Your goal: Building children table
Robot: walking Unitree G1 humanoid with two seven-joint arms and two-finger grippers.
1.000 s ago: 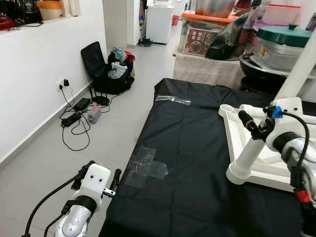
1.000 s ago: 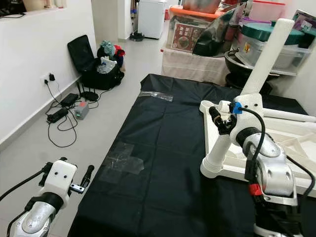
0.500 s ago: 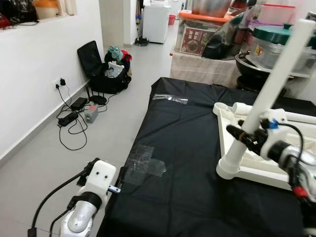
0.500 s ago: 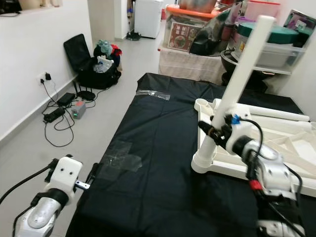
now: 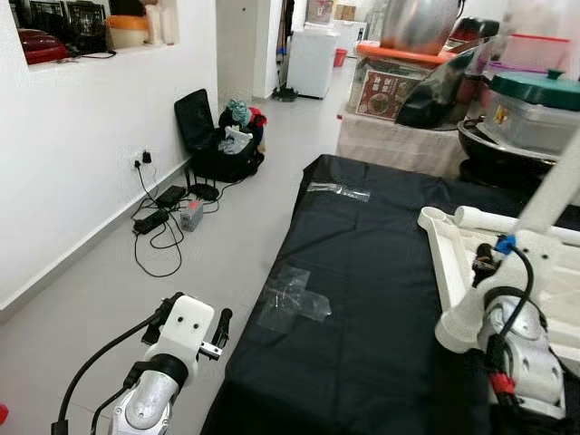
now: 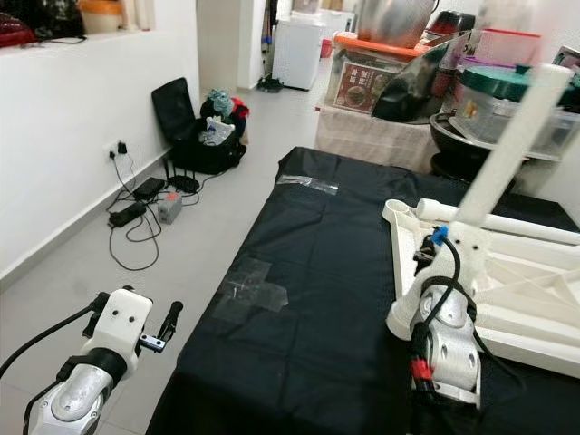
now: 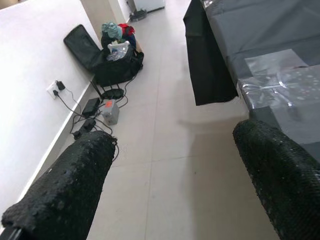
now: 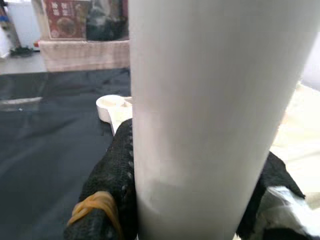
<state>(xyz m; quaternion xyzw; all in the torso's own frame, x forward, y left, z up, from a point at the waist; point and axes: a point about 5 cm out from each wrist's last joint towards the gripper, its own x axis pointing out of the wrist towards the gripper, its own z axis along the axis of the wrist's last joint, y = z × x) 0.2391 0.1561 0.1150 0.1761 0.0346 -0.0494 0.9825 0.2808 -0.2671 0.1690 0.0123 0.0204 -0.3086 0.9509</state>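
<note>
A white children's table (image 6: 517,272) lies upside down on a black cloth (image 5: 362,272). One white round leg (image 6: 507,154) rises tilted from its near left corner. My right gripper (image 6: 424,256) is shut on the lower part of this leg. In the right wrist view the leg (image 8: 200,100) stands between the two black fingers (image 8: 112,175). Another white tube (image 6: 507,222) lies along the table's far edge. My left gripper (image 7: 170,175) hangs open over the floor tiles, left of the cloth's near corner, with nothing between its fingers (image 5: 222,319).
A clear tape patch (image 5: 294,299) and a tape strip (image 5: 337,190) are stuck on the cloth. A black bag (image 5: 222,145) and cables with a power strip (image 5: 159,217) lie by the white wall. Pots and containers (image 5: 526,100) crowd the back.
The head camera has swung, so the whole scene has shifted. My right gripper stays shut on the leg, which leans a little differently. The left arm has hardly moved.
</note>
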